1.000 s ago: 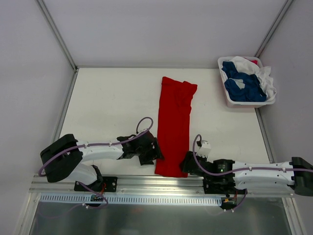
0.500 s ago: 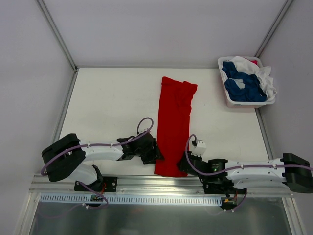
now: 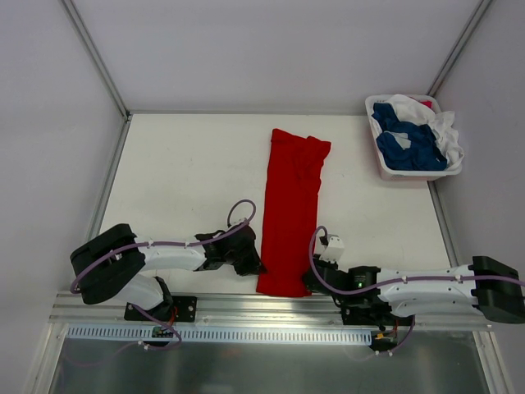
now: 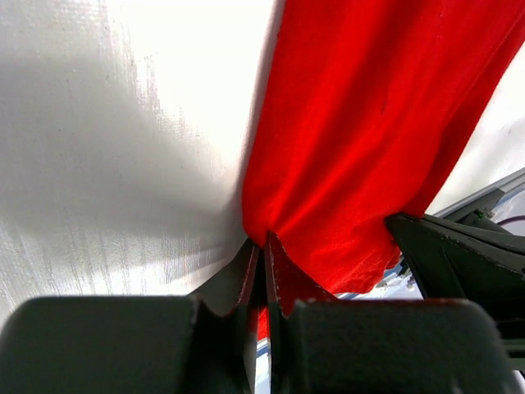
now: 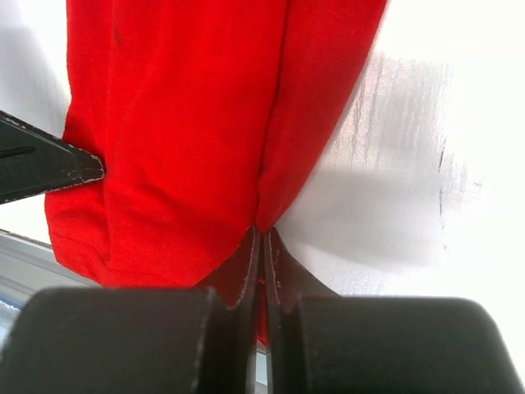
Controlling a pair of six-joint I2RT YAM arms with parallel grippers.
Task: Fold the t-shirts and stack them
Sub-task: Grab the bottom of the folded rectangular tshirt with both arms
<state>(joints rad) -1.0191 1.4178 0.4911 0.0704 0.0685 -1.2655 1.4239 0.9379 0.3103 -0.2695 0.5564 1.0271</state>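
Note:
A bright red t-shirt [image 3: 291,205] lies as a long narrow strip down the middle of the white table [image 3: 180,172], folded lengthwise. My left gripper [image 3: 257,268] is shut on the shirt's left edge close to its near end; in the left wrist view the red t-shirt [image 4: 369,139] is pinched at the left gripper [image 4: 263,240]. My right gripper [image 3: 310,276] is shut on the right edge at the same end; the right wrist view shows the red t-shirt [image 5: 197,123] bunched at the right gripper [image 5: 262,233]. Dark blue and white t-shirts [image 3: 408,141] lie heaped in the basket.
A white plastic basket [image 3: 414,172] sits at the table's far right corner. A metal rail [image 3: 271,310] runs along the near edge under both arms. Grey walls close in the table on three sides.
Both grippers have moved in to the red shirt's near end and shut on its left and right edges. That end is now slightly gathered and narrower.

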